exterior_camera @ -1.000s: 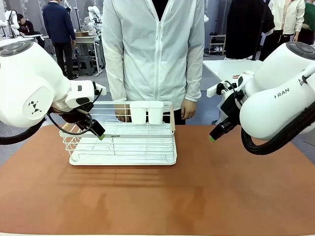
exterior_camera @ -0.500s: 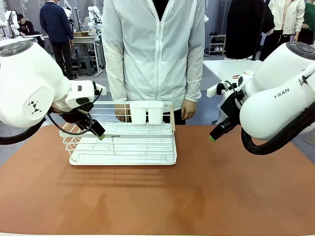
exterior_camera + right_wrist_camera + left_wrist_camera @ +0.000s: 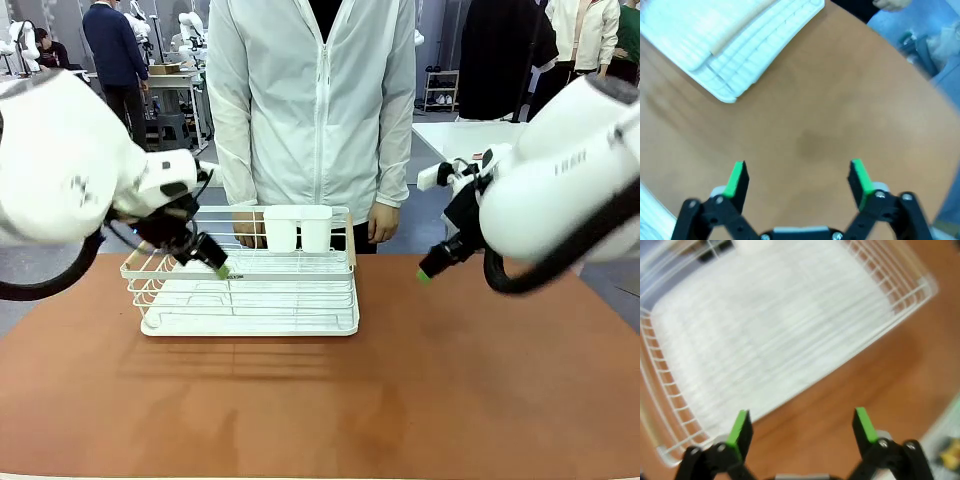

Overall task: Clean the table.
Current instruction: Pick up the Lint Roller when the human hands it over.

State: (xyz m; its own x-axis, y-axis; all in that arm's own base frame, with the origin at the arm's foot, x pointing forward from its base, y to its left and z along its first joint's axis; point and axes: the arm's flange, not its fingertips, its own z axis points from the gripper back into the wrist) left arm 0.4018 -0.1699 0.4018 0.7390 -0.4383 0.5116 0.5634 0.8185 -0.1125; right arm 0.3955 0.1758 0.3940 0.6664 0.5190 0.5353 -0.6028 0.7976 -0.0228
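The reddish-brown table (image 3: 420, 380) spreads across the front view, and a white wire dish rack (image 3: 250, 290) stands on its far left part. My left gripper (image 3: 215, 266) hangs open over the rack's left half. Its green pads (image 3: 740, 426) stand wide apart above the rack (image 3: 770, 325) and the table edge beside it (image 3: 840, 390). My right gripper (image 3: 428, 272) is open above bare table right of the rack. In its wrist view the fingertips (image 3: 735, 177) are spread over brown table (image 3: 810, 140), with a rack corner (image 3: 740, 50) at the top left.
Two white cups (image 3: 298, 230) sit in a holder at the rack's back edge. A person in a white jacket (image 3: 315, 100) stands at the far side, hands (image 3: 383, 222) hanging near the rack. A white-topped desk (image 3: 450, 135) stands behind on the right.
Both arms have shifted. The left gripper moved a little right over the rack. The right gripper edged slightly left.
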